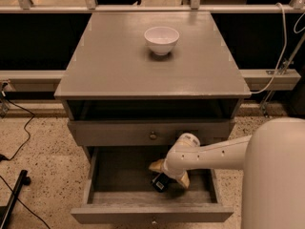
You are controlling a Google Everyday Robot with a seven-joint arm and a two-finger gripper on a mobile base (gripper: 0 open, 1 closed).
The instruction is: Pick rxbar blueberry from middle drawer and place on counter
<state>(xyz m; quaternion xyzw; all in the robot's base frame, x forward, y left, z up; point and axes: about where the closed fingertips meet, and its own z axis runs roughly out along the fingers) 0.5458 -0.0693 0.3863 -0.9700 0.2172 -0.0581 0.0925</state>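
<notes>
Camera view: our gripper (pixel 169 174) sits inside the middle drawer (pixel 143 213), fingers spread astride the rxbar blueberry (pixel 160 182); knobbed drawer front (pixel 119 133) just above, white bowl (pixel 161 39) on the counter (pixel 114 66).

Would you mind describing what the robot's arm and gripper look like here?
The arm is a smooth white rounded tube with a few small dark dots along its side, and it bulges at the wrist. No cables show on it. The gripper, down inside the open middle drawer, is tan.

Tool (pixel 168 174) inside middle drawer (pixel 119 178), open above
</notes>
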